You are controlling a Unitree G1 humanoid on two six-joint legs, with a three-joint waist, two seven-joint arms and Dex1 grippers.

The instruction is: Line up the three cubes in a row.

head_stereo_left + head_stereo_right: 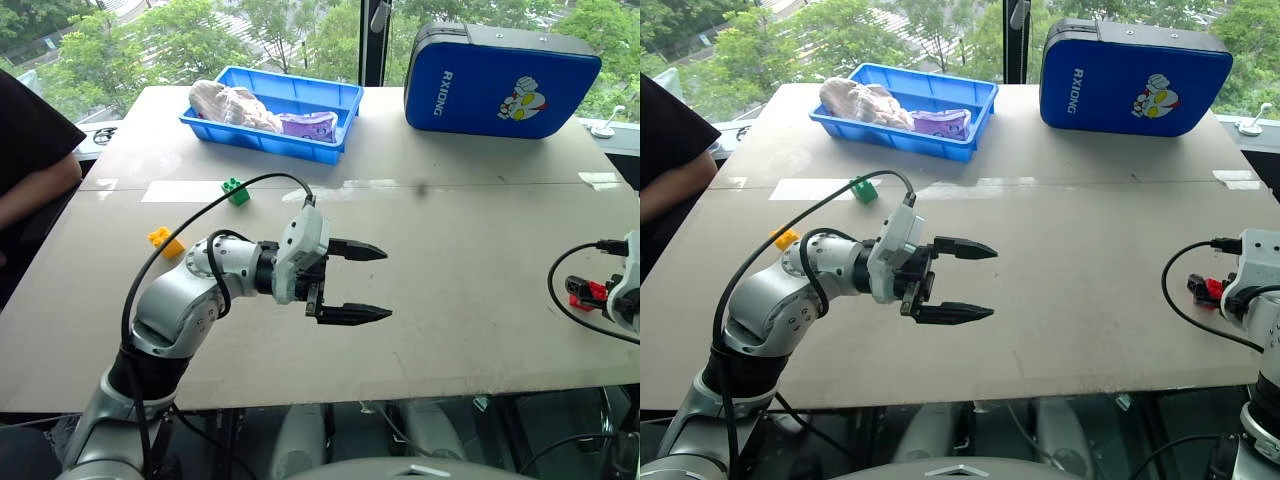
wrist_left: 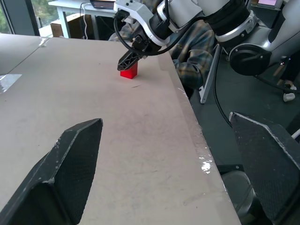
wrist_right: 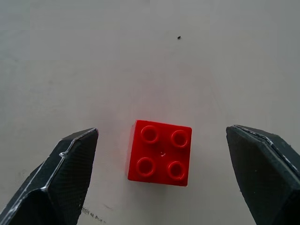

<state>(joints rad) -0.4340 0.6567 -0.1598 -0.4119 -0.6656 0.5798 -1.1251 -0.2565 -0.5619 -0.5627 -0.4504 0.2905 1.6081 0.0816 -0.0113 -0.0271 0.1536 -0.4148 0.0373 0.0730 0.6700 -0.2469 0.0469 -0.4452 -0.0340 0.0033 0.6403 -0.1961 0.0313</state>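
The small red studded plastic brick (image 3: 161, 153) sat squarely between the right gripper's (image 3: 161, 180) two black fingers (image 3: 61, 176), studs facing the wrist camera, clear of both pads, which stood spread wide on either side with nothing held. The brick is square on top, so it offers no long axis to choose between, and its sides ran nearly parallel to the finger faces. The right arm was by far the nearer one and looked poised for a straight descent and close.

The left gripper (image 1: 357, 283) hovered over the middle of the grey tabletop (image 1: 470, 260), pointing sideways, fingers parted and empty. Well behind it lay the small green studded brick (image 1: 235, 190) and the small yellow-orange studded brick (image 1: 164, 241), apart from each other.
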